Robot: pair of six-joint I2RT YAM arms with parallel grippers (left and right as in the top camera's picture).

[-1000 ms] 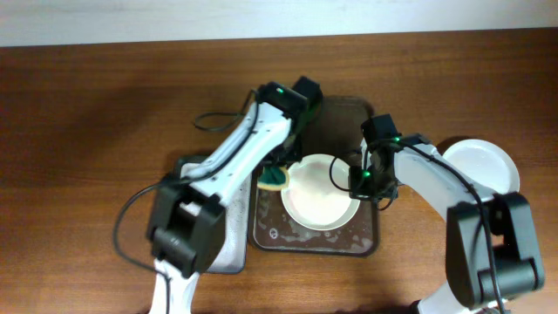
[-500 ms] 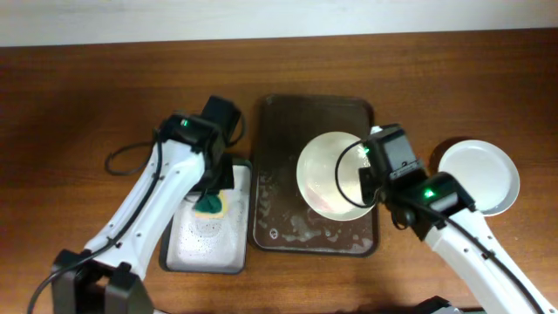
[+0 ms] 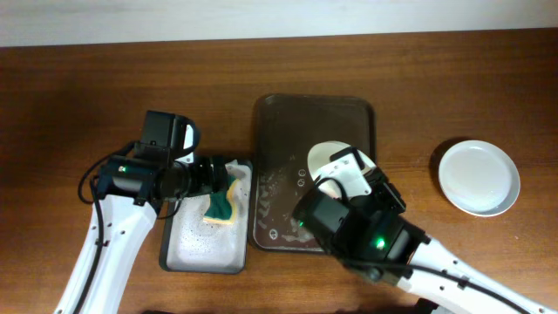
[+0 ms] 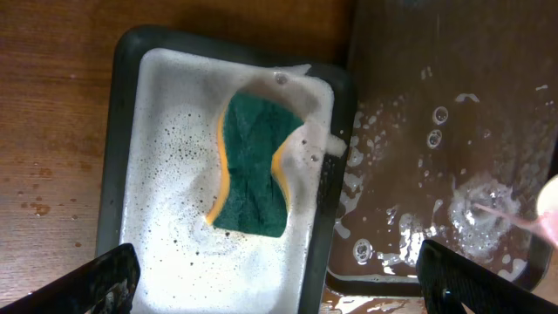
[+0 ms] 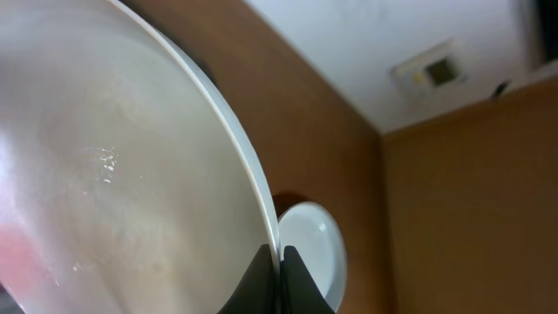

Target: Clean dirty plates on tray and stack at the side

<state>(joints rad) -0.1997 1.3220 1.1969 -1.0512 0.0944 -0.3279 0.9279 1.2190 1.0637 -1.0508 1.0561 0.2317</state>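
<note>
My right gripper (image 5: 279, 262) is shut on the rim of a white plate (image 5: 105, 166), held tilted above the brown tray (image 3: 314, 113). The plate's face is wet, with a pinkish patch at its lower left. From overhead only a slice of this plate (image 3: 319, 156) shows past the raised right arm (image 3: 366, 231). Another white plate (image 3: 478, 177) lies on the table to the right, also seen behind the held plate (image 5: 316, 249). My left gripper (image 4: 277, 262) hangs open over the grey tray (image 4: 131, 105), where the green and yellow sponge (image 4: 253, 166) lies in foam.
Soapy water and bubbles cover the near part of the brown tray (image 4: 436, 131). The grey tray (image 3: 174, 253) sits against the brown tray's left side. Bare wooden table (image 3: 105, 87) stretches around both. The right arm is lifted high, hiding the tray's near right corner.
My left gripper has opened and let the sponge go into the grey tray. The right arm has lifted the plate off the brown tray and tilted it.
</note>
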